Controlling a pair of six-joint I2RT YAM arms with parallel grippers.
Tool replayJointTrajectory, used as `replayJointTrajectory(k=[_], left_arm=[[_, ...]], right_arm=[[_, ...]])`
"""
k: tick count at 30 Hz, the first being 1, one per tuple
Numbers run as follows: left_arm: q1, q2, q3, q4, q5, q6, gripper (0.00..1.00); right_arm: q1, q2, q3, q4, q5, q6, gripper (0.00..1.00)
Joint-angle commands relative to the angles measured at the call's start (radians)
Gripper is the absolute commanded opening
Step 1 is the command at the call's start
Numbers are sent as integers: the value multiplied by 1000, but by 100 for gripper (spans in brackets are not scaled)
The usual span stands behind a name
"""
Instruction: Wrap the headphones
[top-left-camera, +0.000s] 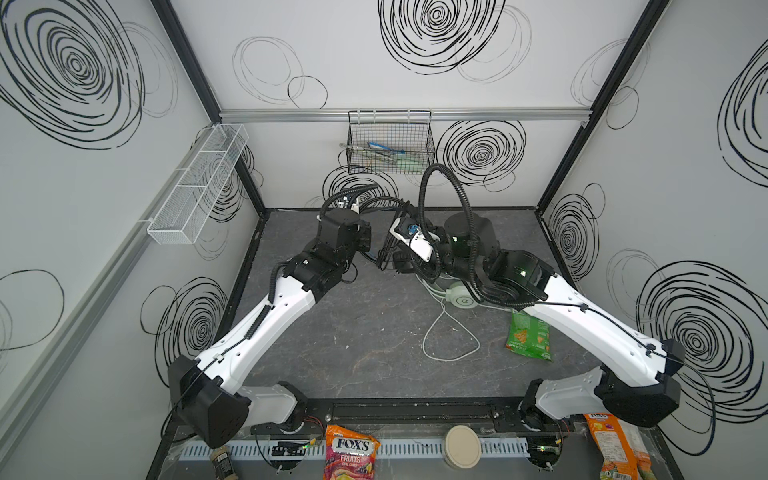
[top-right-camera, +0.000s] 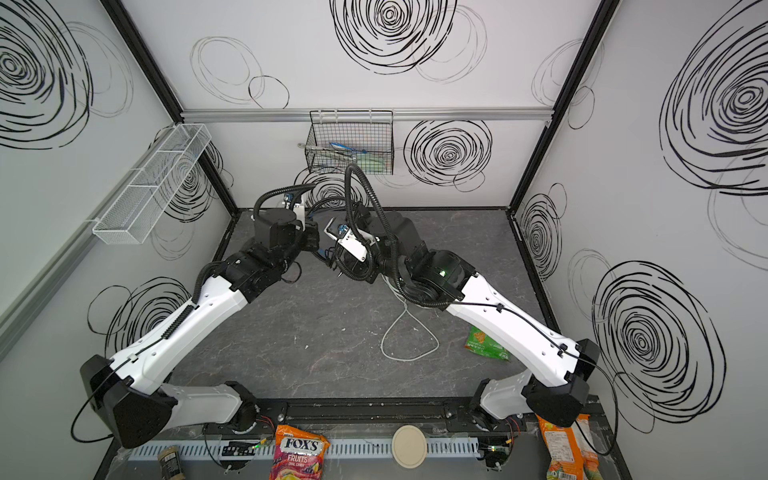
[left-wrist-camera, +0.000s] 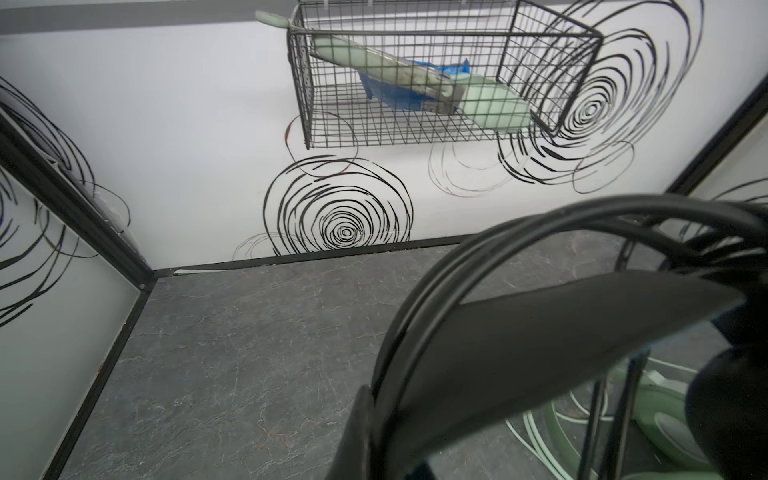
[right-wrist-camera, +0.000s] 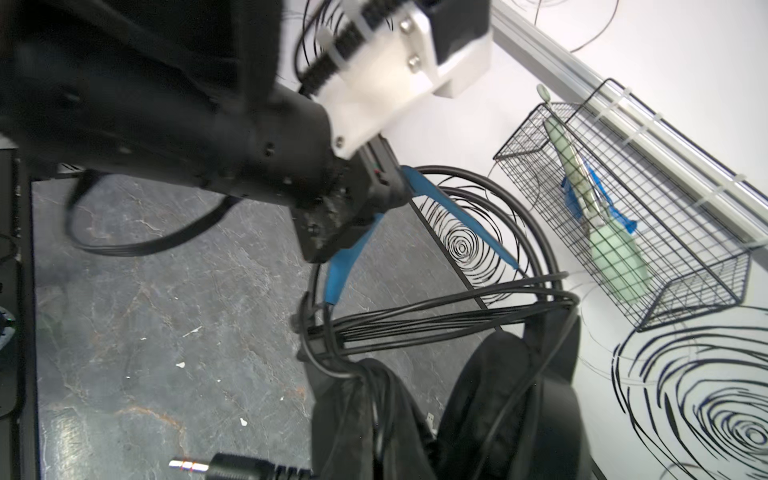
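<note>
The black headphones (top-left-camera: 390, 258) hang in the air over the back middle of the table, between both arms. In the right wrist view my left gripper (right-wrist-camera: 365, 212) is shut on their blue headband (right-wrist-camera: 457, 220). In the left wrist view the band's dark underside (left-wrist-camera: 540, 332) fills the space by the left gripper (left-wrist-camera: 374, 424). The black cable (right-wrist-camera: 436, 320) lies in several loops across the headset. My right gripper (right-wrist-camera: 374, 419) is shut on cable strands beside an ear cup (right-wrist-camera: 519, 415). The jack plug (right-wrist-camera: 195, 463) hangs free. The mint-green headphones (top-left-camera: 459, 297) lie on the table under the right arm, their pale cable (top-left-camera: 449, 332) loose.
A black wire basket (top-left-camera: 390, 143) with mint and blue items hangs on the back wall. A white mesh shelf (top-left-camera: 199, 183) is on the left wall. A green snack bag (top-left-camera: 530, 336) lies right of the pale cable. A candy bag (top-left-camera: 351, 453), a round lid (top-left-camera: 462, 446) and an orange bag (top-left-camera: 615, 449) sit at the front edge.
</note>
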Motion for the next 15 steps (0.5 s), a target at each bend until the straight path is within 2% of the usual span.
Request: replayJointTrajectory(k=[1,5,15], left_arm=[[-4,-71,-31,79,126,14,0],[-7,-102,-39,63,205,29,0],[12,-86,22,-6,260,5,0]], right_arm=[[-11,17,28,-29,20,-28,0],[-23,19,1,-15,8,-44,0],[-36,1,-149,11,19,-85,0]])
